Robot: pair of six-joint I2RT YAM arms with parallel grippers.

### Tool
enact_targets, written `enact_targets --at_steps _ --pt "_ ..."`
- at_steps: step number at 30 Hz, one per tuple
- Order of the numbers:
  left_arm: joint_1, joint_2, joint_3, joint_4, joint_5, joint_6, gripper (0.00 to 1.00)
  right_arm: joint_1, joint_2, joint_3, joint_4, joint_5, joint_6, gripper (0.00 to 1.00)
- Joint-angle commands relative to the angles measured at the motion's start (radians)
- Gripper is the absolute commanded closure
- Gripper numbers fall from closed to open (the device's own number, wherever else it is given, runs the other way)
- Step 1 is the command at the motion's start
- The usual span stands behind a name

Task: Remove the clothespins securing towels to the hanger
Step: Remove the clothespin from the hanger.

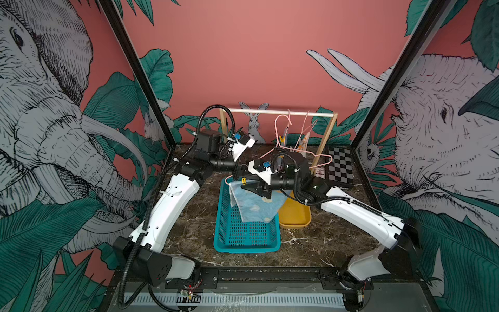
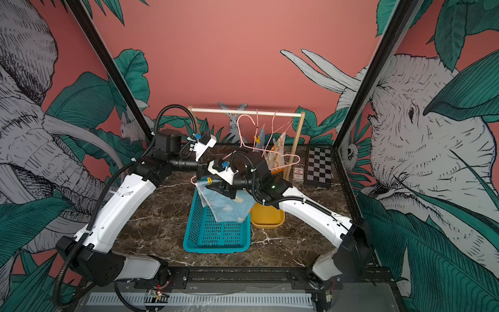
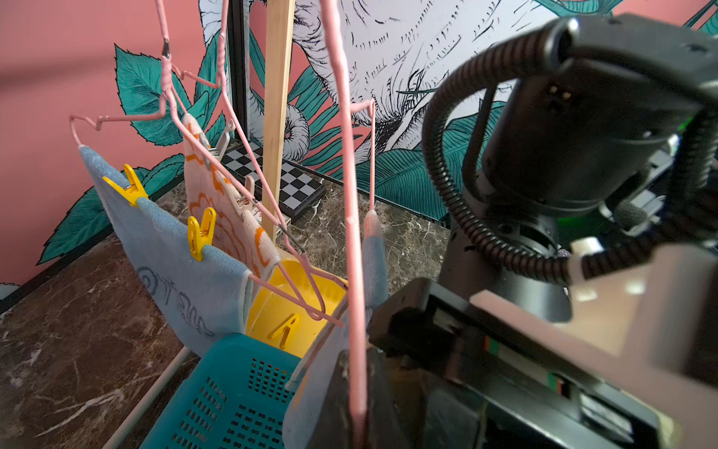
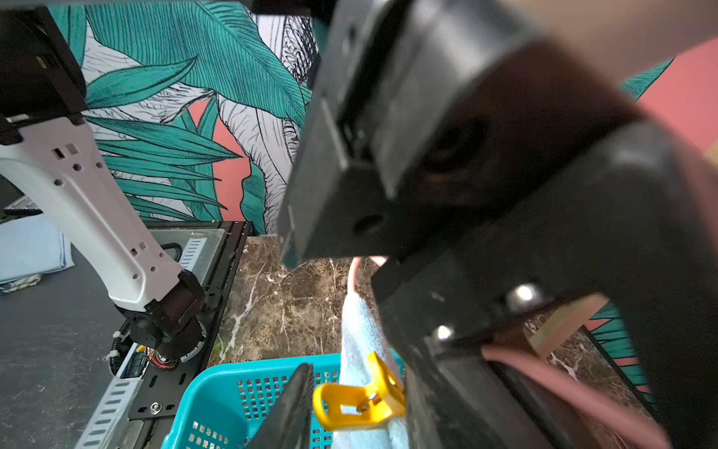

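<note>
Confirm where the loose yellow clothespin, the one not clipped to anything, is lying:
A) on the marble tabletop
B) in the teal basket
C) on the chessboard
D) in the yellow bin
D: the left wrist view shows the loose clothespin lying on the floor of the yellow bin, just behind the teal basket.

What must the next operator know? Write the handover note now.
Left gripper: shut on the pink hanger, over the teal basket.
Right gripper: jaws straddle the yellow clothespin on the spotted towel; grip unclear.
Done: one loose clothespin lies in the yellow bin.
Left: this pin, then those on the tiger towel and cream towel at the rack.
</note>
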Motion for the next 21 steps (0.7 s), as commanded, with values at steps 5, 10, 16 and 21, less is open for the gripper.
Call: enact_targets --at_steps 5,10,16,21 --pt "-0.01 -0.004 0.025 0.01 0.053 -0.013 1.0 0.009 0.031 0.057 0.02 0.034 -0.036 0.63" --pt "-0.011 -0.003 0.02 0.006 0.055 -0.014 1.0 0.012 0.039 0.063 0.03 0.05 -0.037 0.68" --pt "-0.011 -0.006 0.019 -0.004 0.055 -0.005 1.0 0.014 0.033 0.057 0.051 0.098 -0.027 0.87" --pt "-0.011 -0.004 0.019 -0.016 0.042 0.006 1.0 0.012 0.018 0.047 0.058 0.105 -0.023 0.93"
